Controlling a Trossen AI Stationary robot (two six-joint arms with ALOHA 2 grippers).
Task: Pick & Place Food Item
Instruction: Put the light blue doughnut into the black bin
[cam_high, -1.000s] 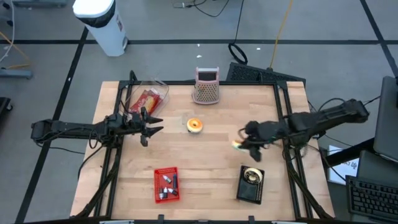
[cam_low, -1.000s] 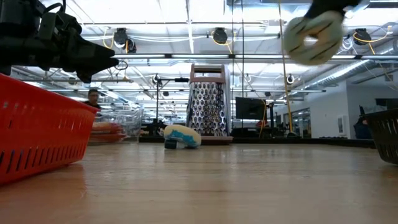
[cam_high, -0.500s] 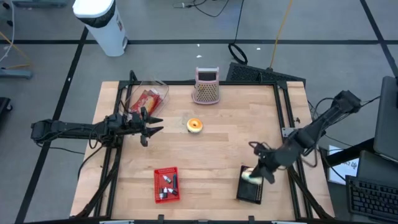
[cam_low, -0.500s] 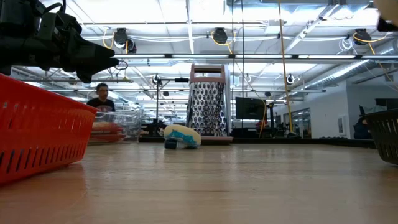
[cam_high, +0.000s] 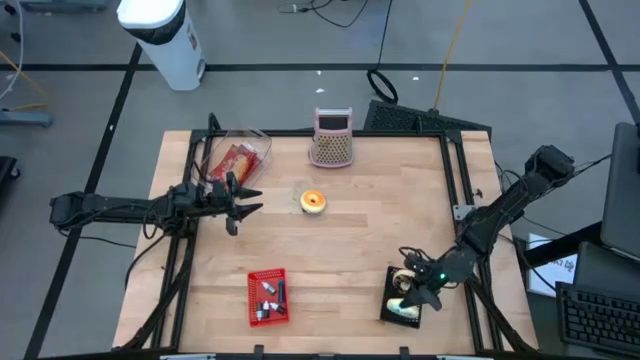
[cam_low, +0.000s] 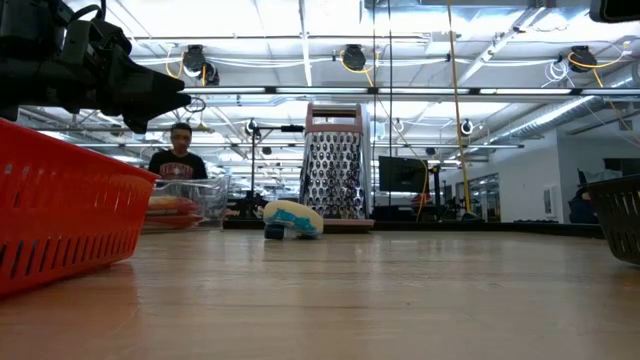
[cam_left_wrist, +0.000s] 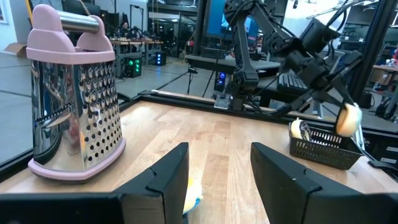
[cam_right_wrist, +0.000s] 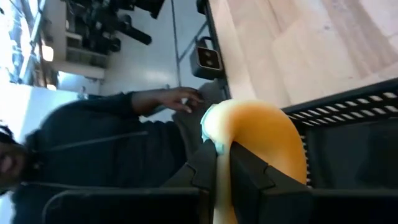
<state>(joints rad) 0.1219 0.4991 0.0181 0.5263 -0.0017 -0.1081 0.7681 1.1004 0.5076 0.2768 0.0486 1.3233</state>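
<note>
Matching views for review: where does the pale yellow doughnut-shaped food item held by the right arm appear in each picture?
High view: pale yellow doughnut-shaped food item over the black mesh basket, lower right.
Low view: not in it; only the basket's edge shows at far right.
Left wrist view: right side, above the basket.
Right wrist view: centre, in the shut right end effector.
Shared landmark: the basket.

red basket (cam_high: 267, 298), black basket (cam_high: 388, 297), pink grater (cam_high: 331, 138)
</note>
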